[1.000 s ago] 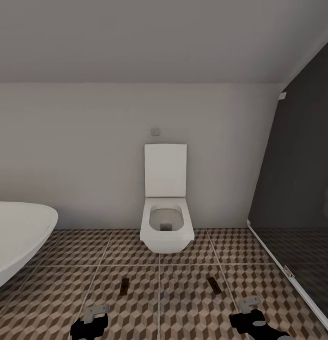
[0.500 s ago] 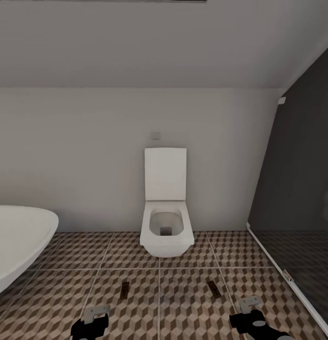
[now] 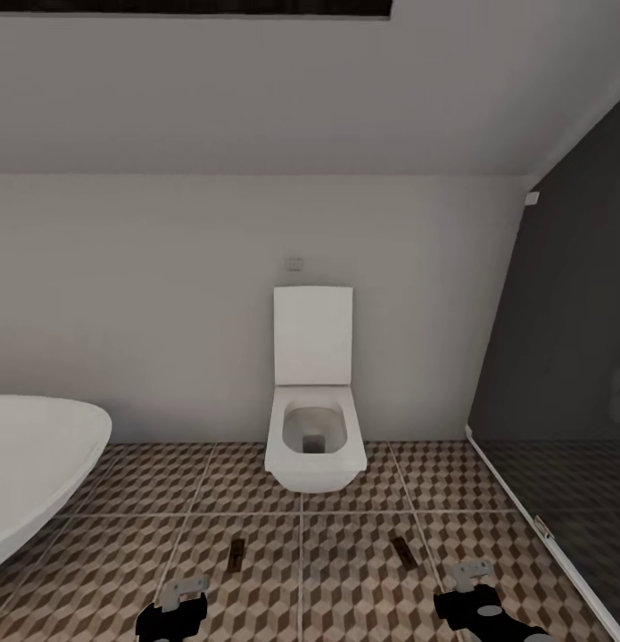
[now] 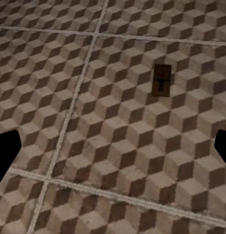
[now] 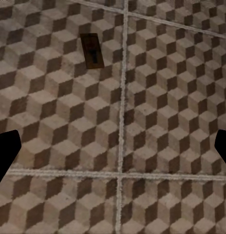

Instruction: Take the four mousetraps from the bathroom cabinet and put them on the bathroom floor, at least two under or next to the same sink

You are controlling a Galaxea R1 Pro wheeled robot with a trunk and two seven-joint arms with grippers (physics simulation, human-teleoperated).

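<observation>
Two mousetraps lie flat on the bathroom floor [image 3: 345, 580], a cube-patterned tile surface in front of the toilet. One mousetrap [image 3: 236, 555] lies ahead of my left gripper [image 3: 183, 591], and in the left wrist view this mousetrap [image 4: 162, 80] is a small dark board beyond the left gripper [image 4: 113, 156]. The other mousetrap [image 3: 400, 549] lies ahead of my right gripper [image 3: 470, 575], and the right wrist view shows that mousetrap [image 5: 91, 50] beyond the right gripper [image 5: 113, 153]. Both grippers hang above the tiles, open and holding nothing.
A white wall-hung toilet [image 3: 314, 437] with its lid up stands against the back wall. A white rounded basin [image 3: 33, 464] juts in at the left. The dark glass shower wall [image 3: 559, 401] and its floor rail [image 3: 541, 526] bound the right side.
The room has slid downward in the picture, so the camera has moved; a dark strip now shows at the top. The traps now show closer to the grippers, which keep their places in the picture.
</observation>
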